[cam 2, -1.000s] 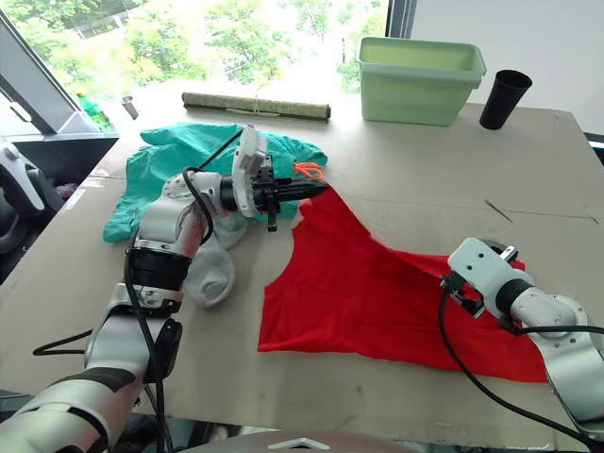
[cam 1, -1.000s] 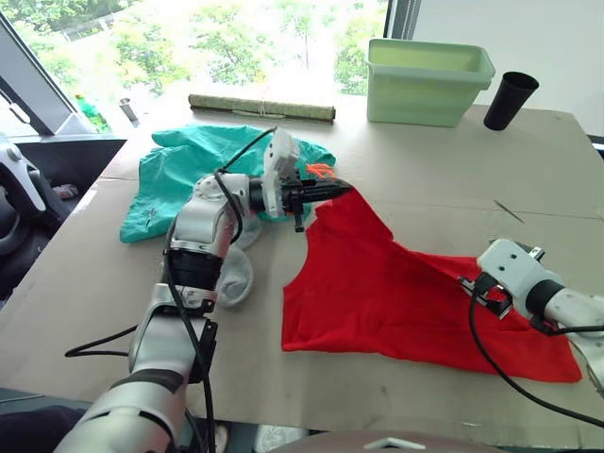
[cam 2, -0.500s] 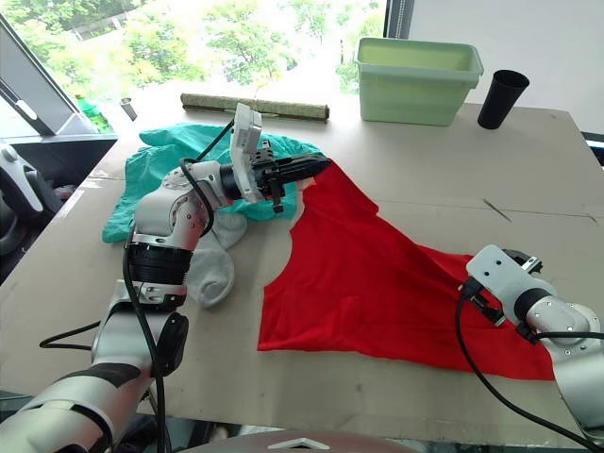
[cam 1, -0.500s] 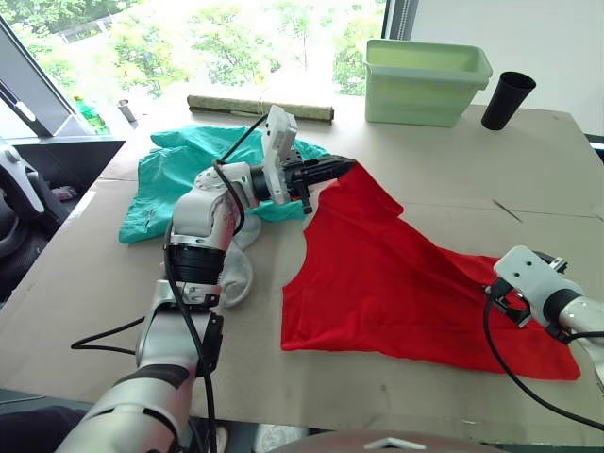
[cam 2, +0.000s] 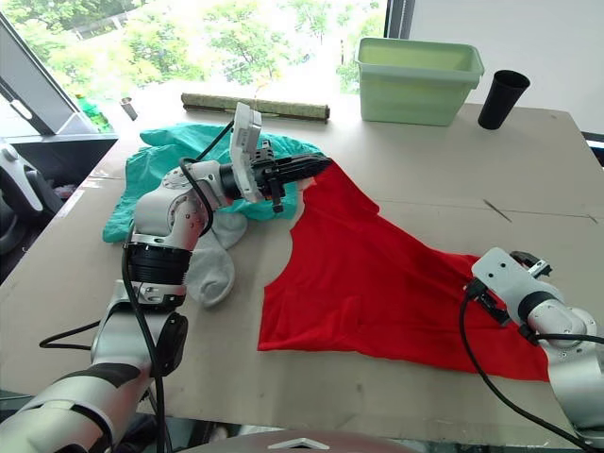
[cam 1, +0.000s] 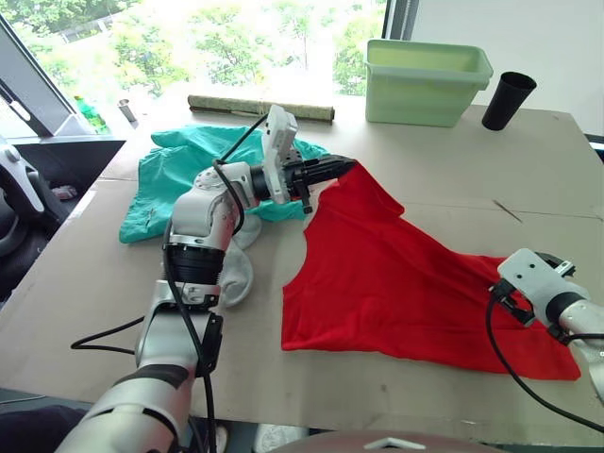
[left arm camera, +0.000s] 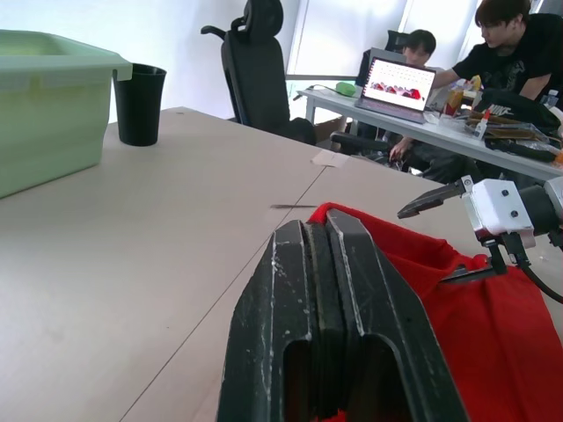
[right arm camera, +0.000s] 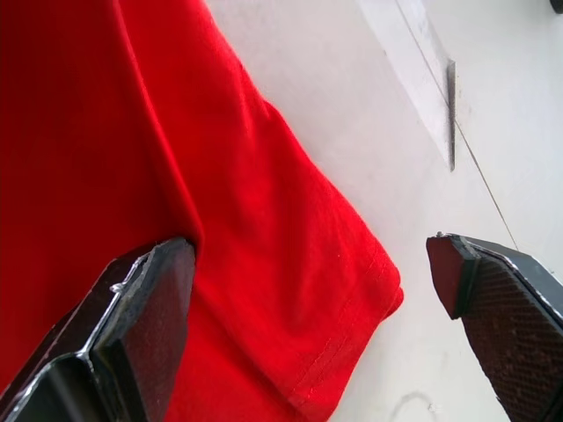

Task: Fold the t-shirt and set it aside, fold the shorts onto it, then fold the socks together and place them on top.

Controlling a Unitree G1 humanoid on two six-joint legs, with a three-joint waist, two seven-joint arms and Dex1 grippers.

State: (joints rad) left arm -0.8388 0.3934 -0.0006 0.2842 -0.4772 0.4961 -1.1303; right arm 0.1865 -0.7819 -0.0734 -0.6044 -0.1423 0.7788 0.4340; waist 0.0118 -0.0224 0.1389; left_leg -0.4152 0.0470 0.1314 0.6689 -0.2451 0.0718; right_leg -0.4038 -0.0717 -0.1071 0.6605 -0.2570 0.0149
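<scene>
The red t-shirt (cam 1: 396, 274) lies spread on the table, its far corner raised off the surface. My left gripper (cam 1: 342, 168) is shut on that corner; in the left wrist view its fingers (left arm camera: 299, 264) are pressed together with red cloth just beyond. My right gripper (right arm camera: 317, 290) is open, its fingers spread wide above the shirt's sleeve hem at the right. The teal shorts (cam 1: 184, 165) lie crumpled at the far left, their orange drawstring (cam 1: 321, 171) beside the left gripper. The grey socks (cam 1: 236, 269) rest under my left forearm.
A pale green bin (cam 1: 427, 80) and a black cup (cam 1: 508, 100) stand at the far right of the table. A rolled mat (cam 1: 261, 108) lies along the far edge. People sit at a desk (left arm camera: 413, 110) beyond the table.
My right gripper has slid rightward along the t-shirt toward its sleeve. My left gripper has raised the shirt's corner a little and then held still.
</scene>
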